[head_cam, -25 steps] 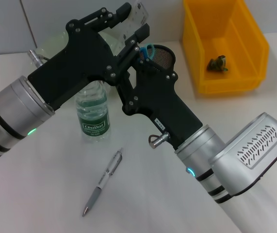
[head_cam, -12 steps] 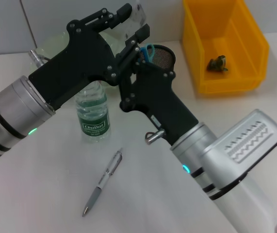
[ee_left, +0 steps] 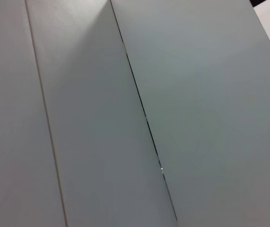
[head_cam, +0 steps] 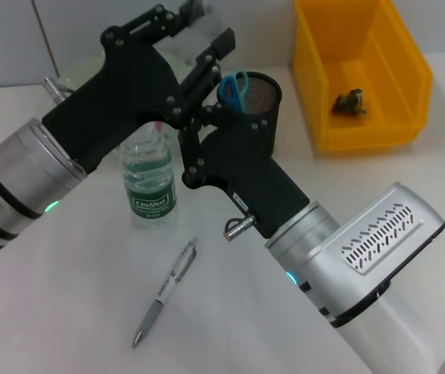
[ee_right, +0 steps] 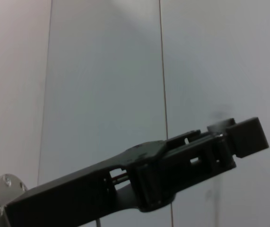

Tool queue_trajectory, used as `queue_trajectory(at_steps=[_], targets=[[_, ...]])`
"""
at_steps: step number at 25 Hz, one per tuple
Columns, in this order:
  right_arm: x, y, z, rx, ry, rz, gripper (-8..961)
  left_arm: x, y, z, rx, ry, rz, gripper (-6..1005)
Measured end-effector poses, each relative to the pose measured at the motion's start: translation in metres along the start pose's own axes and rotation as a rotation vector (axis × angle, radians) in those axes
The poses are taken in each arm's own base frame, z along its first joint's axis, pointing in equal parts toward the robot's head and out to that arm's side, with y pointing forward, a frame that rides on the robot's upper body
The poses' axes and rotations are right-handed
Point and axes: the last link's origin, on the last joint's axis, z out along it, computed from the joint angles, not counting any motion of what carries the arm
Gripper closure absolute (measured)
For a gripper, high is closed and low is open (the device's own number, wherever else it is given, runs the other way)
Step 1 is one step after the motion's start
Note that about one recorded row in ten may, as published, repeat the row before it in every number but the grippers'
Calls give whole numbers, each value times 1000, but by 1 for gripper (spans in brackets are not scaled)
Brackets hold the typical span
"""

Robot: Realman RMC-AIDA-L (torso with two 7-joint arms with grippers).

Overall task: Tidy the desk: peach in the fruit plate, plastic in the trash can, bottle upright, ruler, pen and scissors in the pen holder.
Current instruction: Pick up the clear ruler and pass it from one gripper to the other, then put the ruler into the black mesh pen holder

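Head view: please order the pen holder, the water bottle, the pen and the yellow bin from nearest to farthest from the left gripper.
From the left gripper, at the desk's far side:
1. Pen holder, just to its right.
2. Water bottle, upright, under the left arm.
3. Yellow bin, far right; roughly as far as the bottle, hard to call.
4. Pen, lying on the desk, nearest the robot.

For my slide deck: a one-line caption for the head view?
Both arms cross above the upright bottle; scissors sit in the pen holder, pen on the desk.

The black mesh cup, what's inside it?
Blue scissors poke out of the pen holder. Its lower half is hidden behind the right arm, so anything deeper is unseen.
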Motion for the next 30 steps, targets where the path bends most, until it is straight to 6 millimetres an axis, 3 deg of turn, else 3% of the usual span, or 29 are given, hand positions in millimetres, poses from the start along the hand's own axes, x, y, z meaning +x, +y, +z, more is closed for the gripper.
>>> queue_trajectory(at_steps=[5,12,14,17,20,24,25,27,30], targets=[[0,-1,0,6,1,0,914,3,0,-2,0,20,-4,587],[1,-4,-3,27,3,1,949,5,1,-7,-6,38,-10,359],[2,-5,-5,34,6,-2,949,7,1,-10,-1,45,-11,208],[1,-11,-9,64,2,-5,949,11,0,-20,16,69,-15,209],[-1,-35,-15,166,-19,-20,949,20,2,-47,7,98,-52,210],[-7,-57,-13,219,-49,-52,949,19,2,-63,-56,43,-101,212],[-9,-73,-5,220,-53,-67,949,14,3,-73,-97,-16,-124,212],[-10,-79,0,211,-52,-66,949,12,3,-78,-110,-43,-130,213],[-9,-97,30,159,-16,-97,950,4,3,-98,-143,-144,-152,214]])
